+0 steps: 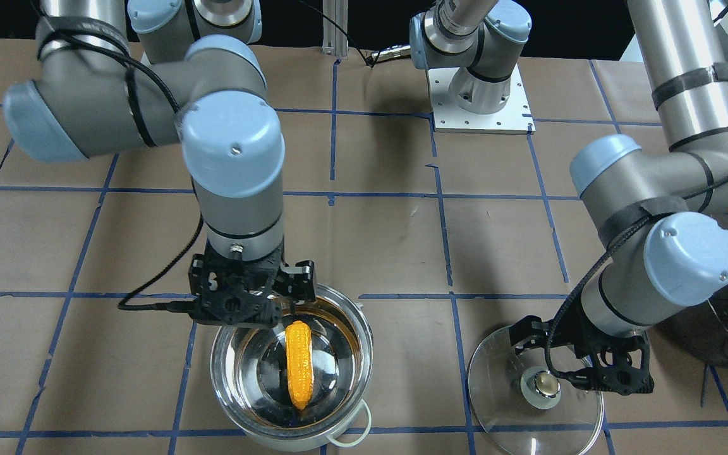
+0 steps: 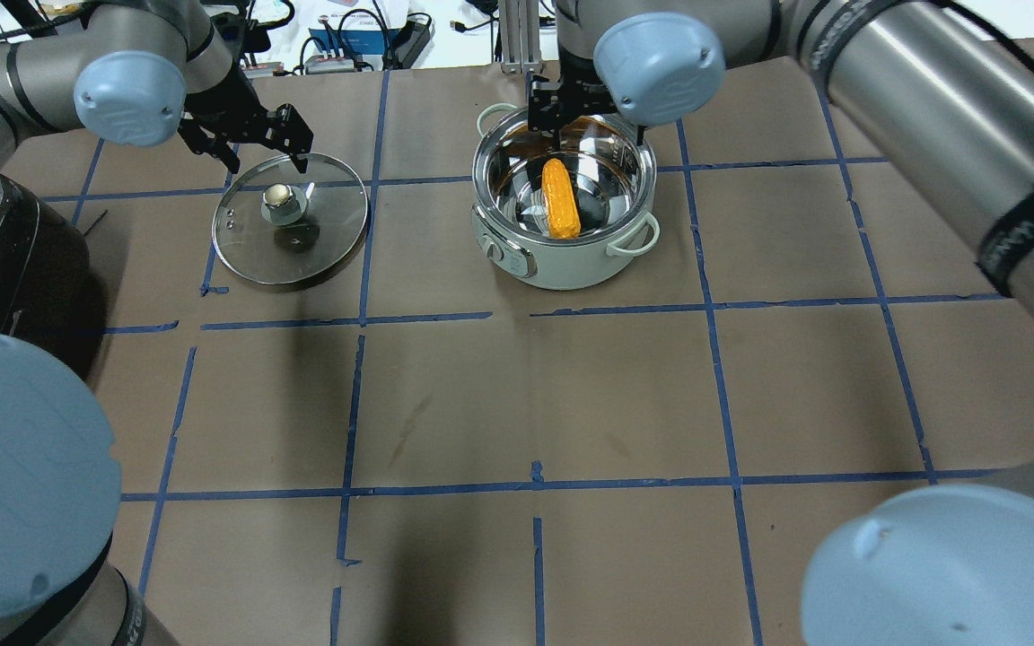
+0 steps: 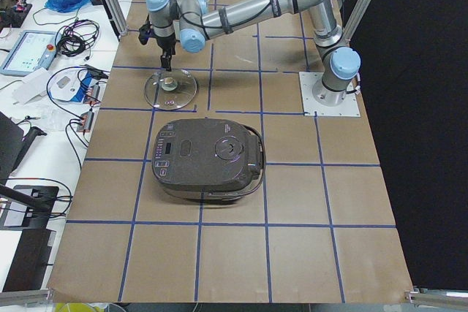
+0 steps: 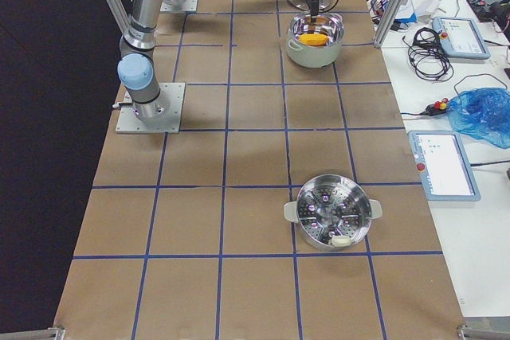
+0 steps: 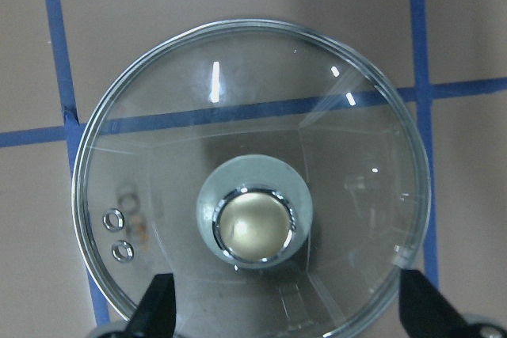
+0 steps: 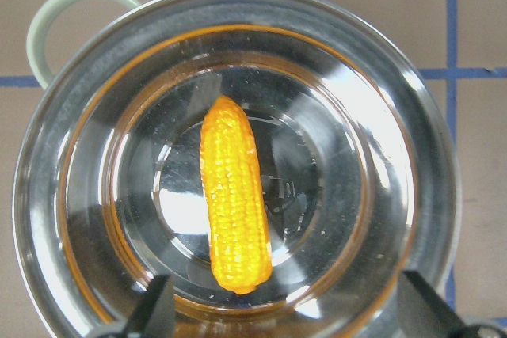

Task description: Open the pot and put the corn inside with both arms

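Observation:
The pot (image 2: 562, 262) stands open at the table's far middle, and the corn (image 2: 560, 199) lies flat on its bottom. The right wrist view looks straight down on the corn (image 6: 234, 203) inside the pot's rim (image 6: 428, 156). My right gripper (image 2: 584, 126) hangs open and empty just above the pot's far rim, its fingers (image 6: 150, 310) wide apart. The glass lid (image 2: 328, 233) with its silver knob (image 2: 279, 196) lies flat on the table to the pot's left. My left gripper (image 2: 257, 152) is open and empty above the lid (image 5: 238, 100), clear of the knob (image 5: 253, 223).
A dark grey rice cooker (image 3: 208, 158) stands at the table's left end, close to my left arm. A second steel pot with a perforated steamer insert (image 4: 331, 212) stands towards the right end. The right arm's base plate (image 1: 481, 107) is bolted at the near edge.

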{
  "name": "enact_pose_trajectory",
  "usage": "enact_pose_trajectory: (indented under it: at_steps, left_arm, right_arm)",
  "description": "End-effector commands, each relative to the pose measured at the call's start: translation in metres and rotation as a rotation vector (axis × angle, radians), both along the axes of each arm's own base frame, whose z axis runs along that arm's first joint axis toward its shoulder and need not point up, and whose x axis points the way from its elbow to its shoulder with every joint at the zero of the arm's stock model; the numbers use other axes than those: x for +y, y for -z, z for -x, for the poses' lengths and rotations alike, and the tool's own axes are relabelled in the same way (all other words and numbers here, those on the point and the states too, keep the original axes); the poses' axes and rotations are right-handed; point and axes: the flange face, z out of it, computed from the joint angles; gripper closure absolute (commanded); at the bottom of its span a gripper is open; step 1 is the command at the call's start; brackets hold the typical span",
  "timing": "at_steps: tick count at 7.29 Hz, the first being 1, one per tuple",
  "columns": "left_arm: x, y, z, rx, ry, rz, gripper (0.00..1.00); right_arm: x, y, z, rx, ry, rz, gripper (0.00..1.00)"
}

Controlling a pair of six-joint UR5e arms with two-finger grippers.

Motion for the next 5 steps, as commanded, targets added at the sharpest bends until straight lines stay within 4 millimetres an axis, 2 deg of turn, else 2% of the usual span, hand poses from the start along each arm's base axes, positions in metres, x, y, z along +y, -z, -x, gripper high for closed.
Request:
enact_pose_trajectory:
  at_steps: [1,2,3,5]
  left_arm:
    - [0.074,-0.11,0.063,-0.032,0.052,0.028,0.0]
    - [0.094,-0.13,0.073,-0.033,0.069,0.048,0.0]
    - [0.123,-0.149,0.09,-0.029,0.099,0.064,0.0]
    - [0.14,-0.14,0.093,-0.03,0.109,0.04,0.0]
  right_arm:
    - [0.063,-0.077,0.059,-0.016,-0.007,-0.038,0.02]
    - [0.099,-0.081,0.073,-0.017,0.002,-0.039,0.03]
    - [0.117,-0.071,0.087,-0.015,0.025,-0.061,0.03]
    - [0.12,-0.082,0.091,-0.017,0.028,-0.048,0.02]
